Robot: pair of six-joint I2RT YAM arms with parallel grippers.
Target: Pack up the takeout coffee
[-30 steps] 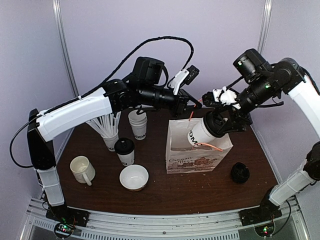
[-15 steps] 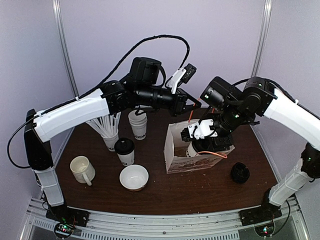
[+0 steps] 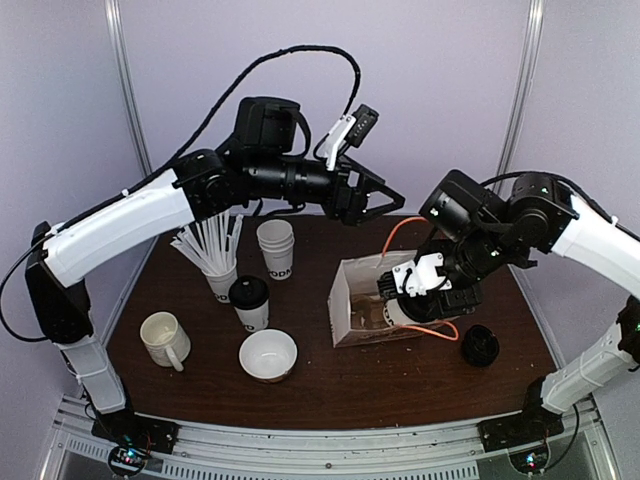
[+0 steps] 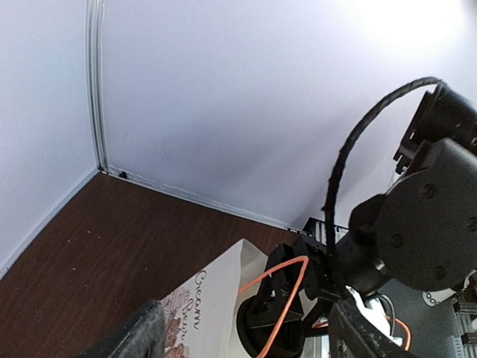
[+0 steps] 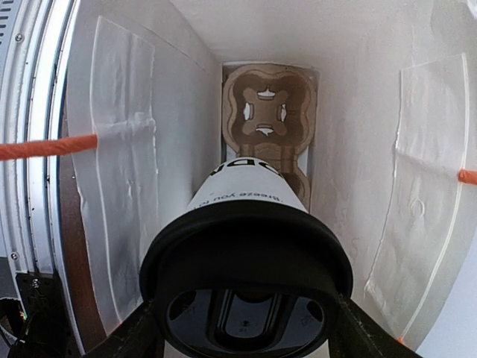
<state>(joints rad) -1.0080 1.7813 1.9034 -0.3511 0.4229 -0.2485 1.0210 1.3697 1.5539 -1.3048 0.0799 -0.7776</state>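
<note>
The right end effector (image 5: 246, 328) grips cup (image 5: 250, 195) inside bag (image 5: 119, 149).

The left arm (image 3: 130, 215) stretched high across with the left gripper (image 3: 385, 203) spread wide, while the right arm (image 3: 590, 235) folded down, the right gripper (image 3: 400, 300) clamped on a cup (image 5: 250, 198).

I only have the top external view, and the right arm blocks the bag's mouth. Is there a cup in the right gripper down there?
Observer: Yes, the right wrist view shows the right gripper shut on a black-lidded cup inside the bag.
Operator: What's below it?
Observer: A cardboard carrier on the bag's floor.
Operator: Sockets free?
Observer: The far one is empty; the cup hides the near one.
</note>
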